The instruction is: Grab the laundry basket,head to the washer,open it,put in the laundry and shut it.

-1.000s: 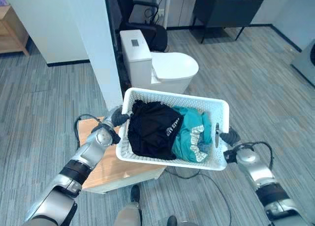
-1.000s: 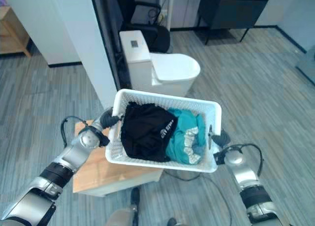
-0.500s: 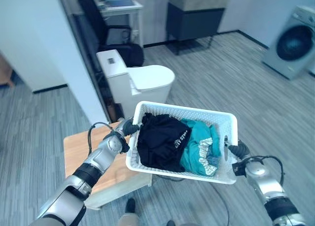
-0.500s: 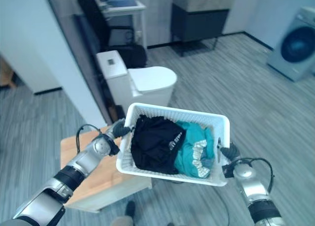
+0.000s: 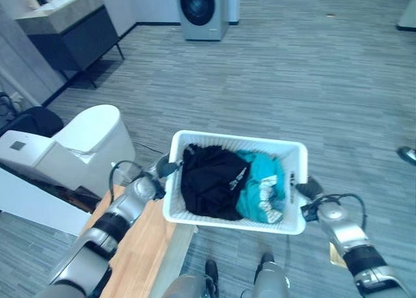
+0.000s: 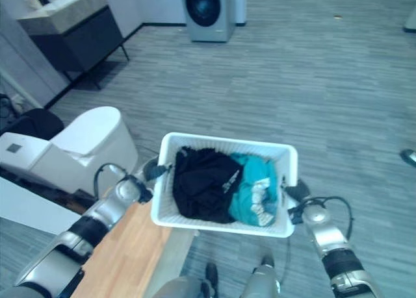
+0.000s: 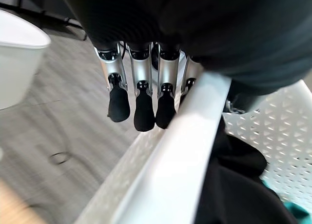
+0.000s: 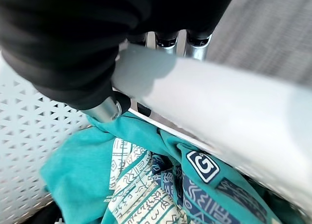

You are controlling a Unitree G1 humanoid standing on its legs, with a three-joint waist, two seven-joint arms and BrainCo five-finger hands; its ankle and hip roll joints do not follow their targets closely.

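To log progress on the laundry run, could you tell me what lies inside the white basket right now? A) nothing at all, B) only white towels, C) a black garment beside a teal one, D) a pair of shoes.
C: in the left eye view the laundry basket holds a black garment with a teal garment lying beside it.
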